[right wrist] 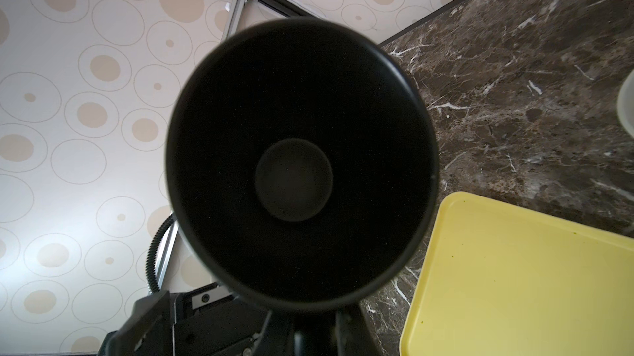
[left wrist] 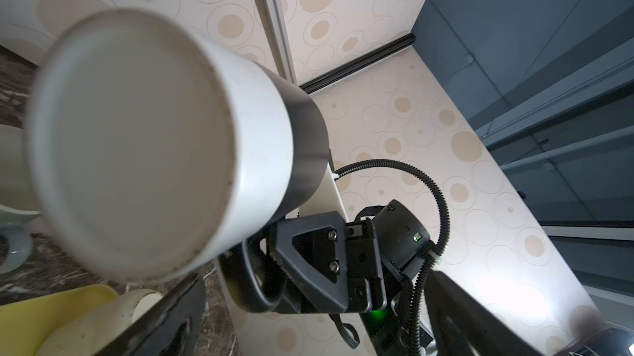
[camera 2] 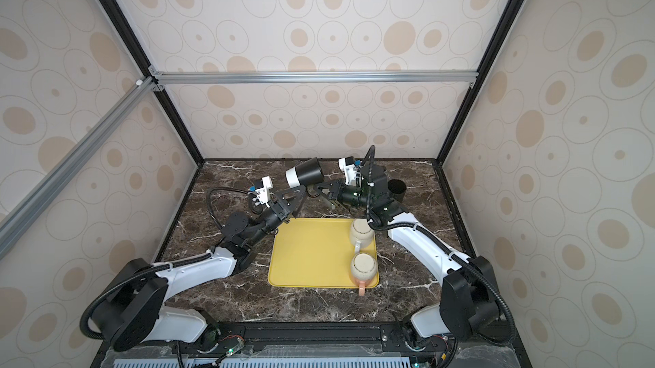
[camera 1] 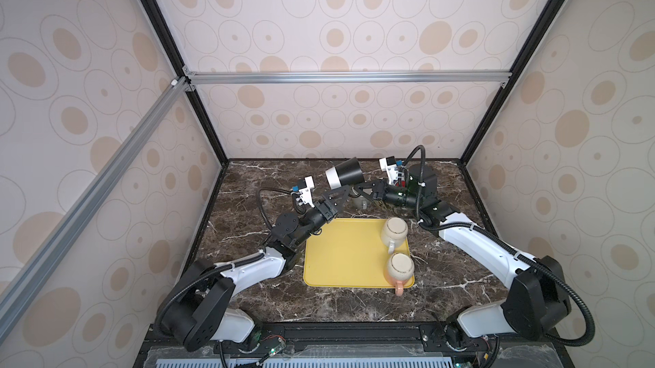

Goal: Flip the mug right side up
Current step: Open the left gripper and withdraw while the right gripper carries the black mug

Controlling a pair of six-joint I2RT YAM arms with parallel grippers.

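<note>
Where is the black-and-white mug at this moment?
In both top views the mug hangs sideways above the back middle of the table, just beyond the far edge of the yellow tray, its handle in the shut jaws of the right gripper.

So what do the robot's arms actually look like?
Both are alike: the left arm and right arm have glossy white shells between chunky black joints. A black ribbed cable loops along each, cinched with white ties. The left hand and right hand are black, with two flat triangular fingers, and each wrist carries a small white camera bracket with blue fittings.
</note>
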